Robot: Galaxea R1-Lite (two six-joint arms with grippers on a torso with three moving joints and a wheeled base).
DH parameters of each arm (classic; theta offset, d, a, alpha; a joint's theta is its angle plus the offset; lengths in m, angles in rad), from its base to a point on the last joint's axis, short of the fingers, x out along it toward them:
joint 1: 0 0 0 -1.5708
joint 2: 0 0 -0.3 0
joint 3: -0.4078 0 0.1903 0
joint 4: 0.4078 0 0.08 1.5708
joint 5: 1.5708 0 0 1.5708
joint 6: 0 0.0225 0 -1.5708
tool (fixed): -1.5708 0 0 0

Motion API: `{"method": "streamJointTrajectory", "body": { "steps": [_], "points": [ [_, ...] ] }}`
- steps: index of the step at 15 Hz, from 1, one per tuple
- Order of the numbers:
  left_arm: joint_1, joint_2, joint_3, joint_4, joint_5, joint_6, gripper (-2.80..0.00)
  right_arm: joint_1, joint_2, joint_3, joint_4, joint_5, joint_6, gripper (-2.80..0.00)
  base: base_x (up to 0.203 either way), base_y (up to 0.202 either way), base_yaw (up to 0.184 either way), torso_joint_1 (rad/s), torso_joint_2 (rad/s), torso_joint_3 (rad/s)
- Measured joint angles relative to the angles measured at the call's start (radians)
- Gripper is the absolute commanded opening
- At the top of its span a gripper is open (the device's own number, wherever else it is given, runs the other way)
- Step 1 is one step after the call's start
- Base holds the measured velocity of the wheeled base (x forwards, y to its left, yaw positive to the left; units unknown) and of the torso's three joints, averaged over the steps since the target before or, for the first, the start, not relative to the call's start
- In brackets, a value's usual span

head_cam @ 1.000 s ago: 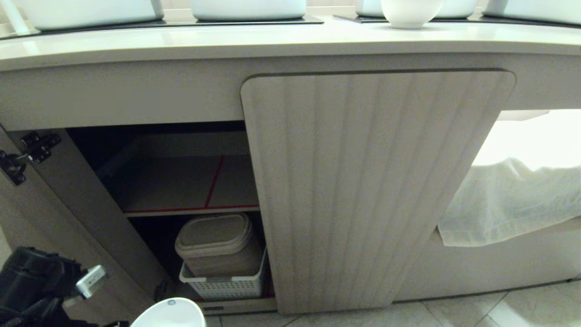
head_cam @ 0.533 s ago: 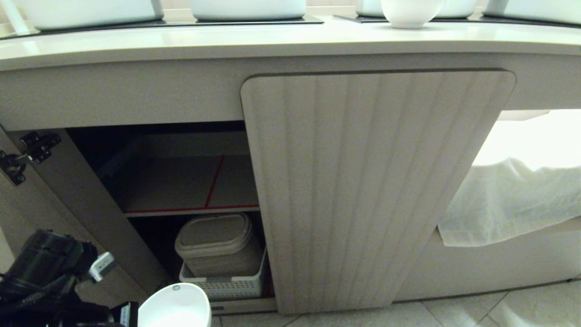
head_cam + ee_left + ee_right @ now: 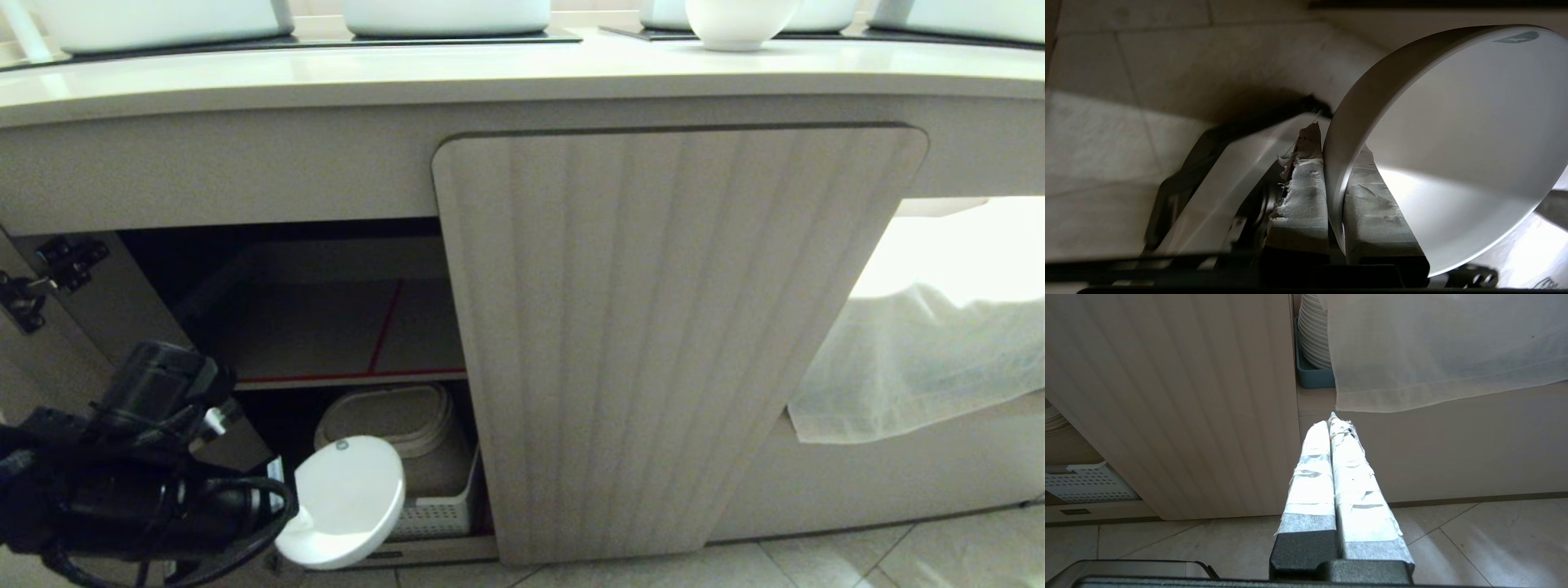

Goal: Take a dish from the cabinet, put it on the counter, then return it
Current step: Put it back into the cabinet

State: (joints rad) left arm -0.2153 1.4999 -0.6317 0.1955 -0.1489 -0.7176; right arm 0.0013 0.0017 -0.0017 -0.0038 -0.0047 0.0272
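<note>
The dish (image 3: 351, 498), a small white bowl with a tiny dark dot near its rim, hangs tilted on its side in front of the cabinet's (image 3: 653, 327) open left bay. My left gripper (image 3: 286, 513) is shut on its rim. In the left wrist view the taped fingers (image 3: 1300, 196) pinch the dish's (image 3: 1453, 143) wall between them, one inside and one outside. The shelf with the red line (image 3: 343, 378) sits above and behind the dish. The counter (image 3: 490, 69) runs across the top. My right gripper (image 3: 1331, 421) is shut and empty, parked low near the floor.
A beige lidded container (image 3: 408, 420) rests in a white perforated basket (image 3: 437, 516) under the shelf, just behind the dish. The left door (image 3: 122, 318) stands swung open. Another white bowl (image 3: 739, 24) is on the counter. A white cloth (image 3: 922, 359) hangs at the right, over stacked plates (image 3: 1312, 335).
My left arm has moved right toward the open bay, carrying the dish. The dish has tipped further onto its side. Nothing else has moved.
</note>
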Motion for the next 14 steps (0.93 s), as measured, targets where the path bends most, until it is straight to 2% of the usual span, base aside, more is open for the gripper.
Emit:
{"method": "streamJointTrajectory", "body": {
  "steps": [6,10,14],
  "points": [
    [0.023,0.14,-0.017,-0.145,0.009,-0.016,-2.8,0.0,0.0,0.0,0.0,0.0,0.0,-2.8,0.0,0.0,0.0,0.0,0.0,0.0],
    [0.063,0.216,-0.076,-0.152,0.01,-0.037,-2.8,0.0,0.0,0.0,0.0,0.0,0.0,-2.8,0.0,0.0,0.0,0.0,0.0,0.0],
    [0.074,0.271,-0.166,-0.152,0.016,-0.111,-2.8,0.0,0.0,0.0,0.0,0.0,0.0,-2.8,0.0,0.0,0.0,0.0,0.0,0.0]
  ]
}}
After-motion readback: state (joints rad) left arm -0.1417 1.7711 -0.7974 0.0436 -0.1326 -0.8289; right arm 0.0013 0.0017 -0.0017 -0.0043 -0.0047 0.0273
